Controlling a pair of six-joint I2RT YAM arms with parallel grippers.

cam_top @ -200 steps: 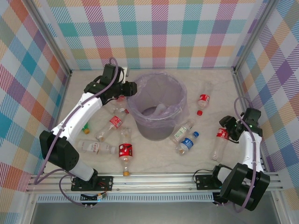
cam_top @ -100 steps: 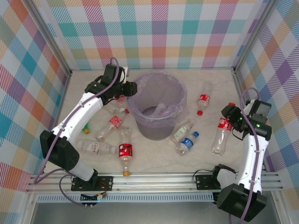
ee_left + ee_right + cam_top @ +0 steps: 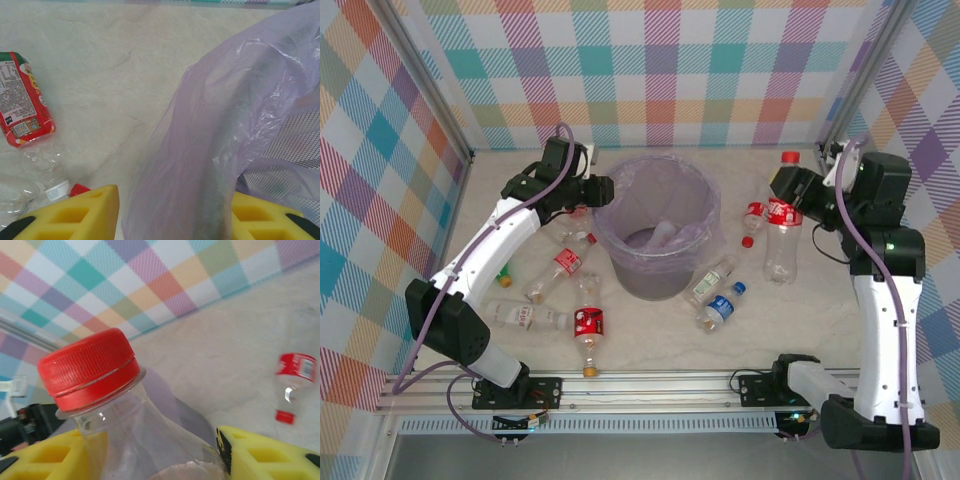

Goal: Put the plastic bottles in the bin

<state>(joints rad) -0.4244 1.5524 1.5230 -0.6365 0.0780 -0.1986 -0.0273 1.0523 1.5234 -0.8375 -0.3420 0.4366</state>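
The bin [image 3: 620, 262], a grey bucket lined with a lavender bag [image 3: 210, 130], stands mid-table with one clear bottle [image 3: 665, 235] inside. My left gripper [image 3: 600, 188] [image 3: 175, 200] is part open at the bin's left rim, bag film between its yellow fingers. My right gripper [image 3: 790, 192] [image 3: 160, 460] is raised to the right of the bin, shut on a clear bottle [image 3: 778, 240] with a red cap [image 3: 87, 367] and red label. The bottle hangs upright, off the table. Several more plastic bottles lie around the bin, among them a red-labelled one [image 3: 588, 325] and a blue one [image 3: 720, 307].
A red-labelled bottle [image 3: 756, 212] [image 3: 296, 369] with a red cap [image 3: 747, 241] lies between the bin and the held bottle. A red-labelled bottle [image 3: 22, 107] and a white-capped one [image 3: 55, 187] lie left of the bin. Checked walls enclose three sides.
My right arm has lifted the red-capped bottle off the table at the right edge and carried it up and back, toward the bin. The left arm has stayed at the rim.
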